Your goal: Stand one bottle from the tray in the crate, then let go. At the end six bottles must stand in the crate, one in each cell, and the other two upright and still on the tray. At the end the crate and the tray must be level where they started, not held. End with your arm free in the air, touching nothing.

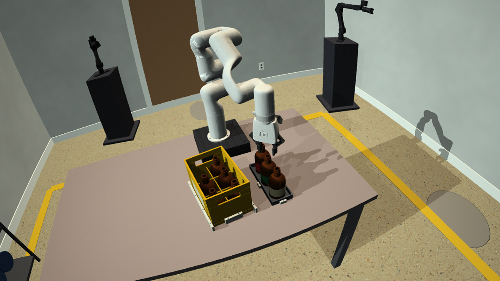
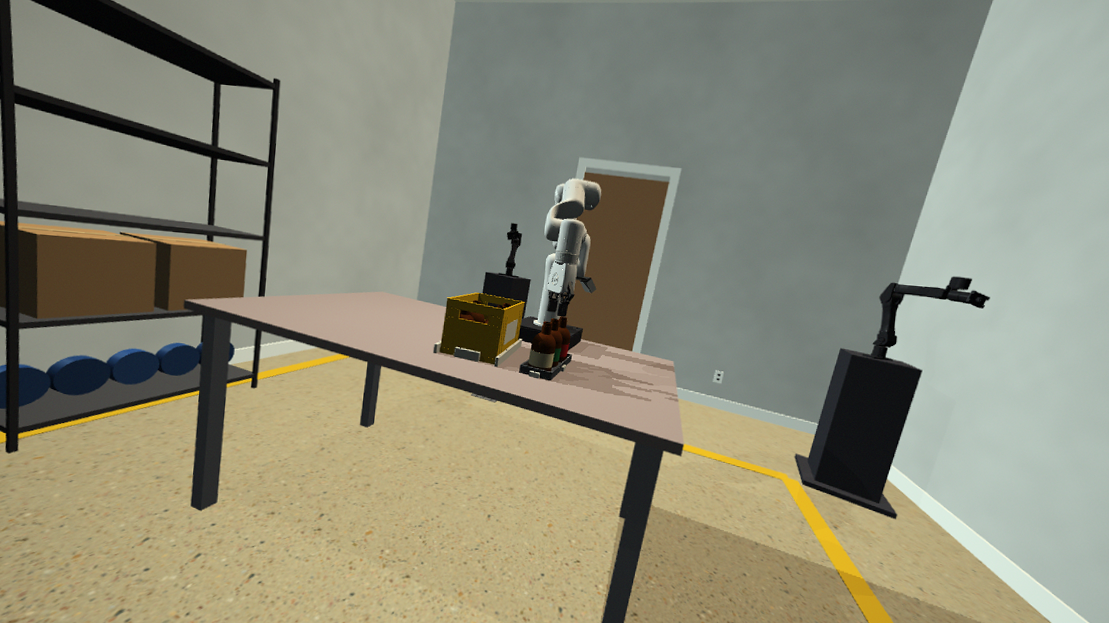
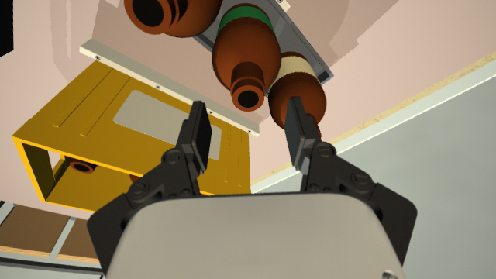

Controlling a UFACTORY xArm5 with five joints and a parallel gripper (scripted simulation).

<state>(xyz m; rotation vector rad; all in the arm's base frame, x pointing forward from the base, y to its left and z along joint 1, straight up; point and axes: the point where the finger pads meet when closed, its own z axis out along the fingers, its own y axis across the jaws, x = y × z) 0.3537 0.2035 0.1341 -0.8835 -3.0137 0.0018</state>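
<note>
A yellow crate [image 1: 230,208] [image 2: 467,330] [image 3: 97,116] stands mid-table with several brown bottles [image 1: 225,175] upright in its cells. To its right a black tray [image 1: 282,199] [image 2: 532,370] [image 3: 302,43] holds three upright brown bottles in a row: a rear one [image 1: 261,154] [image 3: 170,15], a green-labelled middle one [image 1: 268,165] [image 3: 246,58] and a cream-labelled front one [image 1: 276,180] [image 2: 543,351] [image 3: 306,91]. My gripper [image 1: 266,150] [image 2: 556,310] [image 3: 247,114] is open and empty. It points straight down just above the middle of the row, fingers at neck height.
The arm's black base block [image 1: 240,141] stands right behind the crate and tray. The table [image 1: 115,206] [image 2: 342,318] has its front edge near the tray's front end. Black camera pedestals [image 1: 110,104] [image 1: 339,75] stand on the floor behind; a shelf rack [image 2: 100,216] stands off to the side.
</note>
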